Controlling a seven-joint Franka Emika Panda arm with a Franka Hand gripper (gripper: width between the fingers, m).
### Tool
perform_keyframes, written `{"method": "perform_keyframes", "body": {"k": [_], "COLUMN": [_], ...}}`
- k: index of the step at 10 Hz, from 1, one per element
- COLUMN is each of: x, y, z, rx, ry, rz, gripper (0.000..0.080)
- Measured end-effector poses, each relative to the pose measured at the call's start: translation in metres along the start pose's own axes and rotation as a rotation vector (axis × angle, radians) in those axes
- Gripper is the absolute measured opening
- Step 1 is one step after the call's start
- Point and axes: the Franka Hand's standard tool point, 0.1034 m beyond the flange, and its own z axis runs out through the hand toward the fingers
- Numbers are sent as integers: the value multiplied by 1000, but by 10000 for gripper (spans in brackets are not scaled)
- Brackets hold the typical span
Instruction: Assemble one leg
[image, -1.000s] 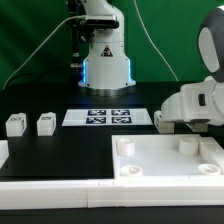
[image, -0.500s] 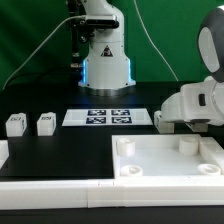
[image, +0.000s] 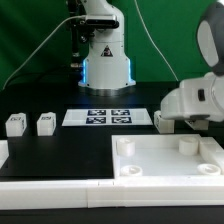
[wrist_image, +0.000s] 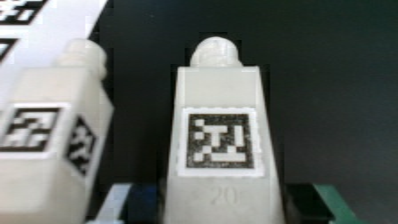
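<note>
In the wrist view a white leg (wrist_image: 222, 130) with a square tag lies lengthwise between my gripper's (wrist_image: 228, 205) fingers, its rounded tip pointing away. The dark pads sit against both its sides, so the gripper looks shut on it. A second leg (wrist_image: 54, 130) lies right beside it. In the exterior view my gripper (image: 162, 120) is low over the table at the right, behind the tabletop, and its fingers are mostly hidden by the hand. Two more legs (image: 15, 123) (image: 45, 123) stand at the exterior view's left.
The large white tabletop (image: 165, 160) with round corner sockets lies at the front right. The marker board (image: 108, 117) lies in the middle before the robot base (image: 108, 65). A white part (image: 3, 152) sits at the left edge.
The hand has shifted slightly toward the exterior view's left and a little up. The leg in its grip has moved with it; nothing else has moved.
</note>
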Motion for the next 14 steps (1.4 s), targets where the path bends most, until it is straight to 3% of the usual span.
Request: {"method": "perform_keyframes", "body": {"k": [3,4,5,7,9,10,11,12,14], "x": [-22,-29,-36,-34,-31,-21,-22,-19,-11], "y": [7,10,14,14,17,27,41,49,69], "z": [-44,-59,-75,-79,-79,-86,-108,-128,-143], "rx": [12,9,-11,-45,-41,-29,-7,39,101], "ry": [68,101,143,185,187,216,218,227,214], "rz": [2,-14,-43,-50,-56,-108,-98,-79,-41], "gripper": [295,295,295,295,295,295,295,295,295]}}
